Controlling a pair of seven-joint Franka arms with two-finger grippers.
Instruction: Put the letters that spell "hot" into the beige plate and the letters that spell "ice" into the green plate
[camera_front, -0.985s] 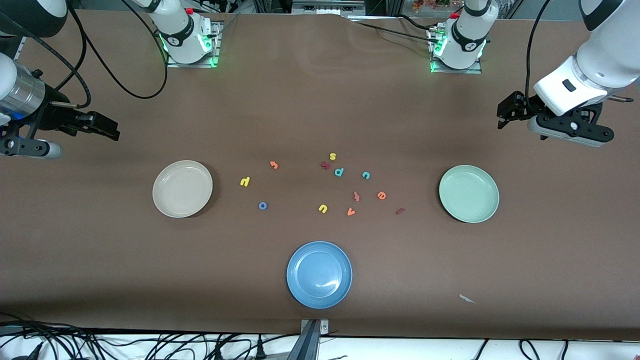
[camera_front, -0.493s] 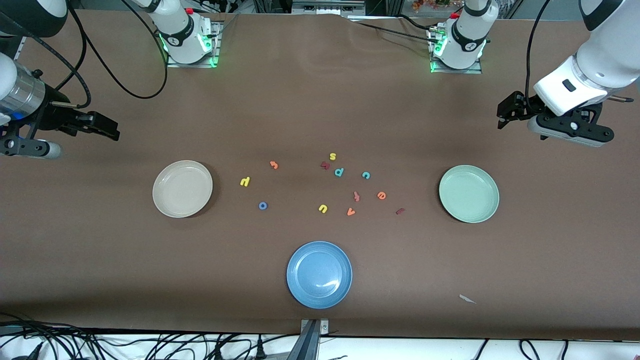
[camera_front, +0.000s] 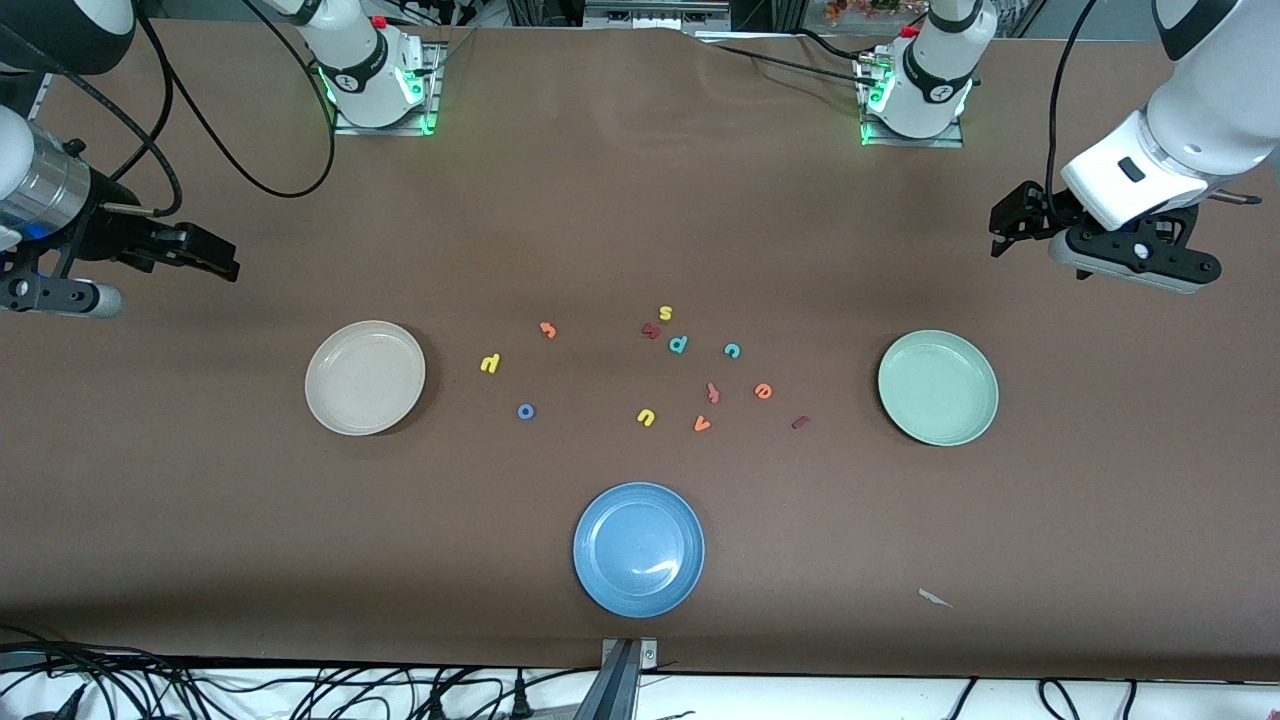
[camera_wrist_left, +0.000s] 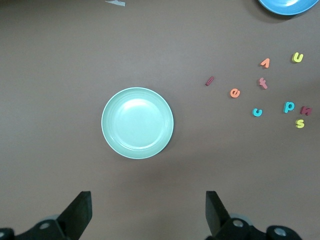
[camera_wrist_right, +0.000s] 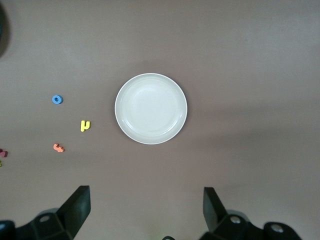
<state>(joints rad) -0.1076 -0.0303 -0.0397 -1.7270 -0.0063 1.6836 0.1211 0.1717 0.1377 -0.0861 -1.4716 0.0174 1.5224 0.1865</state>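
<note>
1. Nothing sorted yet: beige plate (camera_front: 365, 377) at the right arm's end of the table (camera_front: 640, 220) and green plate (camera_front: 938, 387) at the left arm's end both lie bare; all letters are scattered between them.
2. Left gripper (camera_wrist_left: 147, 212) hangs over bare table by the green plate, fingers released and spread wide, holding nothing. Right gripper (camera_wrist_right: 145, 210) likewise by the beige plate, fingers apart, empty.
3. "Hot" letters: yellow h (camera_front: 489, 363) and blue o (camera_front: 525, 411) lie nearest the beige plate, so they look like the right arm's job; the pink t lies nearer the green plate.
4. "Ice" letters: dark red i (camera_front: 800, 423), orange e (camera_front: 763, 391) and teal c (camera_front: 732, 350) lie nearest the green plate, so the left arm suits them.
5. Likely first pick: the i or the h, each well apart from its neighbours. Come straight down, fingers straddling the narrow way.
6. Watch the decoys: yellow u (camera_front: 645, 417), yellow s (camera_front: 665, 313), teal p (camera_front: 678, 344), orange v (camera_front: 702, 424). The blue plate (camera_front: 638, 549), nearest the camera, stays out of it.
</note>
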